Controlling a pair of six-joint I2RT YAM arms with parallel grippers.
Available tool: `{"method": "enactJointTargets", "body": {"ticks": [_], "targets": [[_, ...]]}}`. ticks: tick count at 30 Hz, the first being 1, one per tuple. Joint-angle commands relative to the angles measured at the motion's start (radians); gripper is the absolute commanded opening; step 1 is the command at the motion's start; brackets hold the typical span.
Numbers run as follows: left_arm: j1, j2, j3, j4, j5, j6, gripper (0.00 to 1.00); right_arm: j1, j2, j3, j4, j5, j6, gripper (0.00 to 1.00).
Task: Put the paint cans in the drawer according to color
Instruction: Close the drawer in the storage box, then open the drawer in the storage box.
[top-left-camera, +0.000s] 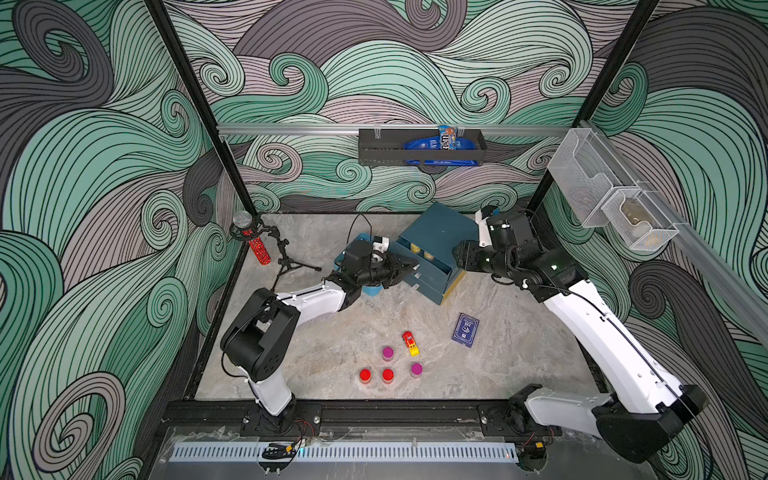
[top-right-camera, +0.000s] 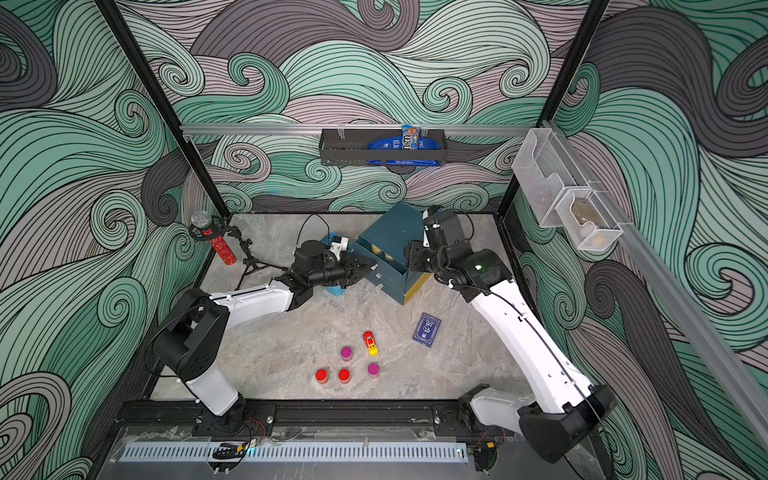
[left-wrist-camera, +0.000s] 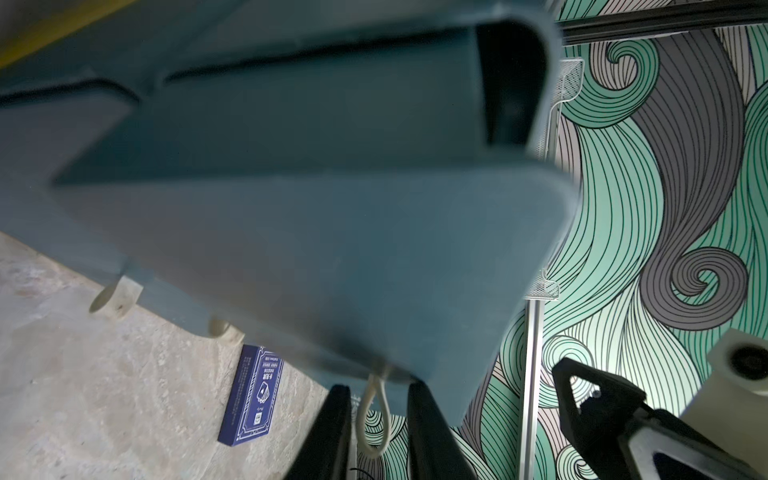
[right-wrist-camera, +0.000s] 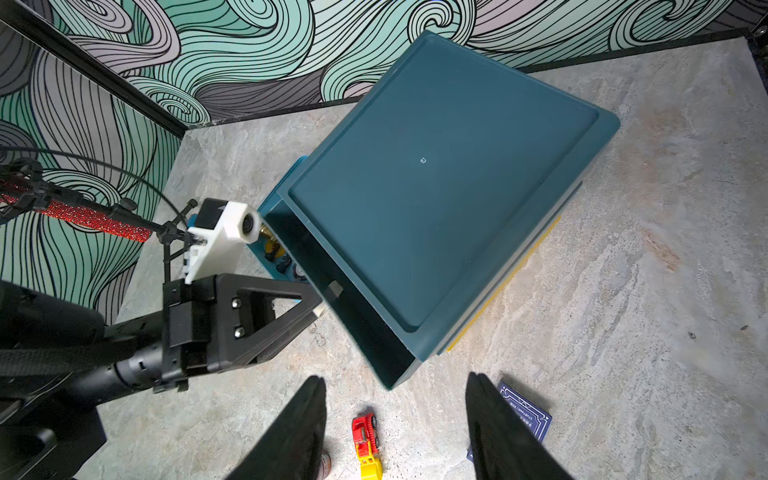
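Near the table (top-left-camera: 519, 365) front edge, red paint cans (top-left-camera: 365, 375) and magenta paint cans (top-left-camera: 387, 353) are grouped. Behind, the drawer (top-left-camera: 440, 232) pull loop (left-wrist-camera: 361, 415) is straddled, unpinched, by the left gripper (left-wrist-camera: 377, 386); yellow paint cans (top-left-camera: 415, 248) are seen inside; the right gripper (right-wrist-camera: 395, 378) is spread alongside.

The gray stone counter (top-left-camera: 519, 332) holds the teal drawer (top-left-camera: 440, 232), two red paint cans (top-left-camera: 365, 375) (top-left-camera: 387, 375), two pink paint cans (top-left-camera: 387, 353) (top-left-camera: 416, 369), a toy car (top-left-camera: 410, 343), a blue card box (top-left-camera: 465, 330) and a microphone stand (top-left-camera: 286, 259).

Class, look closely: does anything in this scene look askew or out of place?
The teal drawer unit stands turned askew on the table, its top drawer pulled open. A toy car sits near the loose paint cans.
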Motion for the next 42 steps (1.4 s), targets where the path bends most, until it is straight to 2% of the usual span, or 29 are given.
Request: {"method": "enactJointTargets", "body": {"ticks": [1,11,16,21,24,29,33,37,42], "targets": [[-0.013,0.034,0.065,0.056,-0.028,-0.002,0.30,-0.005,-0.024,0.019,0.008,-0.014,0.011,0.56],[-0.026,0.074,0.091,0.073,-0.055,-0.025,0.31,-0.005,-0.030,0.013,0.011,-0.025,0.013,0.56],[-0.026,0.084,0.101,0.048,-0.056,-0.016,0.41,-0.006,-0.038,-0.003,0.010,-0.026,0.011,0.56],[-0.025,0.003,-0.023,0.041,-0.101,-0.019,0.49,-0.005,-0.048,-0.028,0.010,-0.024,0.007,0.56],[-0.023,-0.031,-0.104,0.060,-0.108,-0.031,0.49,-0.006,-0.041,-0.047,0.010,-0.034,0.000,0.56],[-0.026,-0.022,-0.205,0.132,-0.104,-0.059,0.43,-0.003,-0.024,-0.047,0.010,-0.052,-0.002,0.56],[-0.029,0.043,-0.190,0.236,-0.076,-0.101,0.42,-0.004,-0.022,-0.046,0.010,-0.051,-0.007,0.56],[-0.033,0.078,-0.142,0.237,-0.090,-0.095,0.48,-0.003,-0.025,-0.056,0.011,-0.055,-0.008,0.56],[-0.039,0.134,-0.140,0.315,-0.087,-0.146,0.45,-0.003,-0.025,-0.060,0.010,-0.055,-0.004,0.57]]}}
